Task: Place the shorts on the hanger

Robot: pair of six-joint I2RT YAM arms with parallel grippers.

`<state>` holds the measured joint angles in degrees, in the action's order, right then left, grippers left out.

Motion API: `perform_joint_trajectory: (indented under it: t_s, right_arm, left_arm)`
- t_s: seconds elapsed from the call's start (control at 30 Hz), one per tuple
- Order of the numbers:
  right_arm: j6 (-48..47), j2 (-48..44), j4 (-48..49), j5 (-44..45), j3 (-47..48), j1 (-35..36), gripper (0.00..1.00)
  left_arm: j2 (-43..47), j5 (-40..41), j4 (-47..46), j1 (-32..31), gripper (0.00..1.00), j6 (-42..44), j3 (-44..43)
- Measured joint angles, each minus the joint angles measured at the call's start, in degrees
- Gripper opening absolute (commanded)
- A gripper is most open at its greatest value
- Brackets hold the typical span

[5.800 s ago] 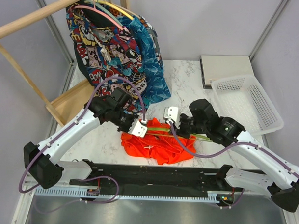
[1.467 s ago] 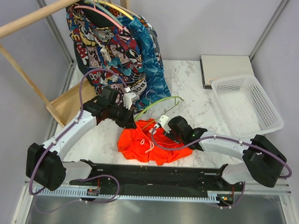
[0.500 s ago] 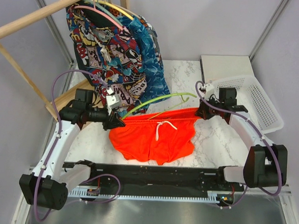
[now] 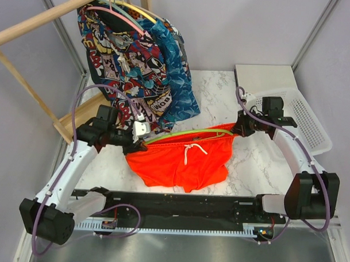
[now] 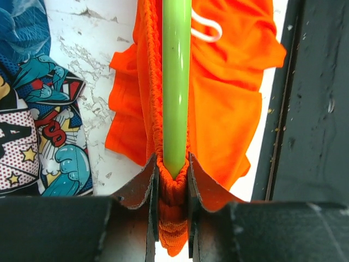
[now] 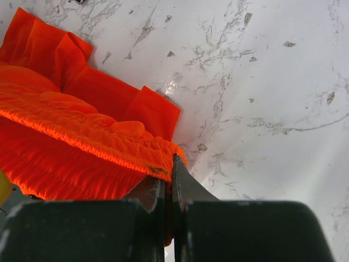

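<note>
Seen from above, the left end effector [image 4: 137, 144] is clamped where one end of the hanger [image 4: 180, 133] meets a corner of the shorts [image 4: 182, 164]. The right end effector [image 4: 239, 129] is pinched shut on the opposite corner of the waistband. The shorts hang stretched between the two above the counter [image 4: 222, 92], with the green bar running along the taut waistband from the left end effector toward the right one. This spread presumably keeps the waist open so the bar can seat inside it. In the left wrist view the hanger [image 5: 176, 82] runs straight out ahead of the closed jaws, bunched orange waistband packed on both sides of it and below its end. The shorts' legs [image 5: 229, 98] droop to the right of the bar. Gripping bar and fabric together likely stops that corner from sliding off. In the right wrist view the jaws are closed tight on the ribbed waistband edge [image 6: 82, 131] alone. The fabric fans out to the left of the fingertips, and bare marble lies ahead and to the right. I judge the draping step well along, with the far end of the bar not yet clearly tucked in.
</note>
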<state>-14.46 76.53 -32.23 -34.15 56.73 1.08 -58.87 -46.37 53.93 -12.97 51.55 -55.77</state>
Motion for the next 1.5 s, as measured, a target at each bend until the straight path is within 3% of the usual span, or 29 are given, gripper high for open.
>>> perform_joint_trajectory:
  t_s: [0.37, 0.57, 0.67, 0.7, 0.77, 0.93, 1.13, 1.33, 1.5]
  right_arm:
    - [-1.7, -5.7, -2.6, 5.6, 0.6, -0.1, 0.00]
    - [-4.1, -7.6, -5.4, 9.2, 2.7, 4.5, 0.00]
    - [-5.1, -8.3, -7.2, 11.2, 4.9, 8.0, 0.33]
    - [-5.4, -8.4, -8.0, 11.3, 5.8, 9.1, 0.53]
    - [-6.5, -8.4, -9.7, 11.4, 7.8, 10.0, 0.71]
    - [-10.1, -9.5, -13.8, 10.8, 11.7, 9.9, 0.97]
    - [-17.1, -14.8, -17.6, 4.9, 14.6, 9.4, 0.98]
    - [-23.4, -15.4, -20.5, -7.3, 18.4, 10.0, 0.87]
    - [-24.0, -13.5, -18.0, -13.8, 15.9, 13.6, 0.85]
  left_arm:
    - [-3.9, 13.5, -7.5, -9.8, 0.02, -6.3, -0.1]
    - [-6.5, 19.6, -8.2, -18.5, 0.02, -12.9, -1.8]
    - [-8.3, 21.3, -7.7, -20.7, 0.02, -16.6, -4.6]
    - [-8.8, 21.8, -7.3, -21.0, 0.02, -17.6, -5.7]
    - [-9.4, 22.5, -6.7, -21.1, 0.02, -19.3, -7.7]
    - [-9.3, 23.3, -4.4, -21.1, 0.02, -20.7, -9.1]
    - [-8.6, 24.7, -0.5, -20.9, 0.02, -21.5, -9.1]
    - [-6.7, 22.3, 0.5, -20.9, 0.02, -21.9, -9.1]
    - [-4.7, 17.6, 0.5, -20.9, 0.02, -22.6, -9.1]
